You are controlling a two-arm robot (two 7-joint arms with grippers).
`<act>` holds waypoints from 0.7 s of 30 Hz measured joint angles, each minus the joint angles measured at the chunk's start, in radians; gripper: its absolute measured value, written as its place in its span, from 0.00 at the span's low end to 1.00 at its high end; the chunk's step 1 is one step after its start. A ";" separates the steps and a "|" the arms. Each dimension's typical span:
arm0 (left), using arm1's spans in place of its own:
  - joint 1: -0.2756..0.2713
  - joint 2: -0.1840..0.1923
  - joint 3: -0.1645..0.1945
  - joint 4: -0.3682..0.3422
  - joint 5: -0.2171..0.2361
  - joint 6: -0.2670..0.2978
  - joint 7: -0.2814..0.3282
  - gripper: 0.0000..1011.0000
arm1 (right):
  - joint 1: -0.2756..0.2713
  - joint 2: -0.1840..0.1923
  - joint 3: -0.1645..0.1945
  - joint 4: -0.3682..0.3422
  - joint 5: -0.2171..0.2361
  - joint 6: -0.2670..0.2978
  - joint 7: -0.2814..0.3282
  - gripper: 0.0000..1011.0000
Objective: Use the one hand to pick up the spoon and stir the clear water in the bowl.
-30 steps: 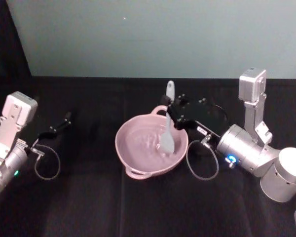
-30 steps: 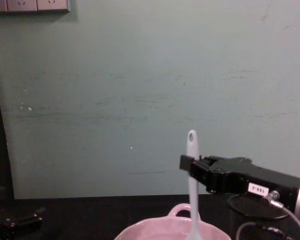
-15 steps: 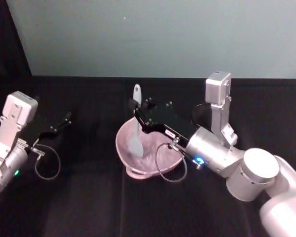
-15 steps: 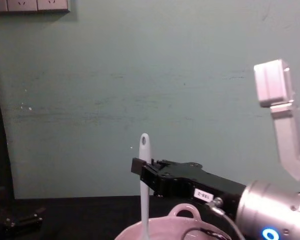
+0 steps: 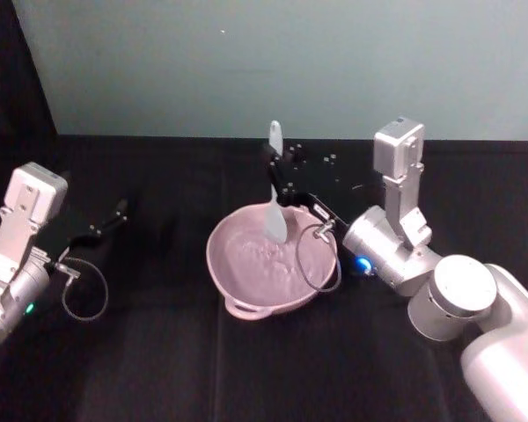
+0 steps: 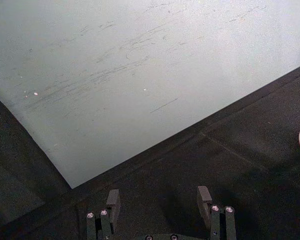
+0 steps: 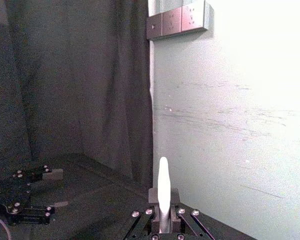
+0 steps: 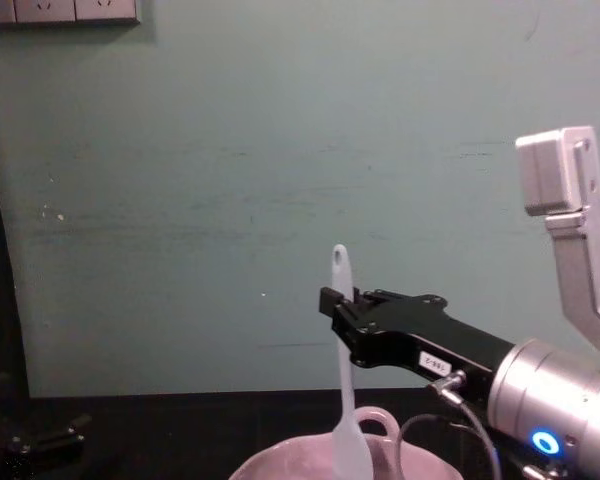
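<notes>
Right gripper point(image 5: 277, 167) clamped on the spoon point(image 5: 276, 224) below its handle end, spoon upright, head down inside the far side of the bowl point(image 5: 216, 255), contact with the clear water point(image 5: 260, 261) probable but unconfirmed, left gripper point(image 6: 160, 200) parked well left, fingers apart.

Alpha Bot 2's silver, cylindrical arms point(image 5: 389, 255): white camera boxes point(image 8: 557, 170), looping grey cables point(image 5: 301, 262), black screw-studded left gripper point(image 6: 159, 194) and right gripper point(image 8: 340, 302), the latter with white label point(image 8: 433, 362) and blue light point(image 8: 546, 443).
</notes>
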 joint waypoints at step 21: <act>0.000 0.000 0.000 0.000 0.000 0.000 0.000 1.00 | -0.102 0.086 0.093 -0.307 0.196 0.271 0.043 0.12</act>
